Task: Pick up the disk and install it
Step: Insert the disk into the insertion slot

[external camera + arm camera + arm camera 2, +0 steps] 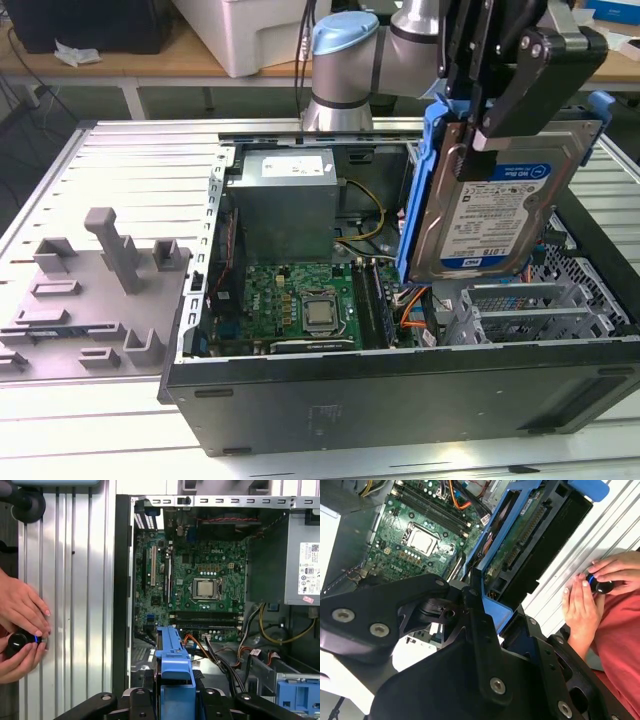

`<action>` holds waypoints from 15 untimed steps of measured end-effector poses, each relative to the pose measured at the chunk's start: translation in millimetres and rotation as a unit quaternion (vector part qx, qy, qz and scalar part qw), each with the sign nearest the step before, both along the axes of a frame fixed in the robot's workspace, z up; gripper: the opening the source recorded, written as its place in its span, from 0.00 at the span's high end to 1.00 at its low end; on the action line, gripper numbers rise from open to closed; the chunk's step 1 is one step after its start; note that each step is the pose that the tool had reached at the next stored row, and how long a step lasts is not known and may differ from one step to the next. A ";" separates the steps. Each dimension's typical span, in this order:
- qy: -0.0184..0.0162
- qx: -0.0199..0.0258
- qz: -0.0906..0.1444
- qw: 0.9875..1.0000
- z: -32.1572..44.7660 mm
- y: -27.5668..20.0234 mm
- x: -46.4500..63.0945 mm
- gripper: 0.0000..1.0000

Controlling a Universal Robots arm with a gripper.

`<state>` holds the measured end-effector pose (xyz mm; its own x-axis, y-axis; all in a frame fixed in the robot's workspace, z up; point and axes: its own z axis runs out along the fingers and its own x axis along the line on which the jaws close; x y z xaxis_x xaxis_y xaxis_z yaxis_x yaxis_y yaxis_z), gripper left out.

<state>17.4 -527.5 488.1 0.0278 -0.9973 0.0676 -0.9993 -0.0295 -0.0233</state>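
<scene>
Jaws clamped on the disk point(500, 215), upper right | tilted above the drive cage point(520, 312) | square your approach, clear the cables point(410, 308)

A: The disk point(505, 195) in the gripper point(482, 128) has a silver metal body, rather dull, with a smooth white-and-blue paper label.
B: Its bracket point(420, 190) looks like blue plastic, smooth, with a slight shine.
A: The gripper itself is black and matt, with bright metal screws point(495, 685).
B: Below the gripper, the motherboard point(295, 290) is a green board, and the processor point(320, 313) has a polished metal lid.
A: The computer case point(400, 400) under it is dark, matt sheet metal. The power supply point(280, 200) beside the gripper is plain grey metal.
B: The table point(130, 170) is ribbed metal, pale and satin.
</scene>
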 end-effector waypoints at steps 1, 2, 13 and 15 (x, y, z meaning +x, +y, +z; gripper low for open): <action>0.000 0.000 0.000 1.000 0.0 -0.1 1.6 0.64; 0.000 0.000 0.000 1.000 0.0 -0.4 4.3 0.64; 0.000 0.000 0.000 1.000 -0.2 -2.7 32.0 0.64; 0.000 0.000 0.000 1.000 -0.4 -3.2 35.0 0.64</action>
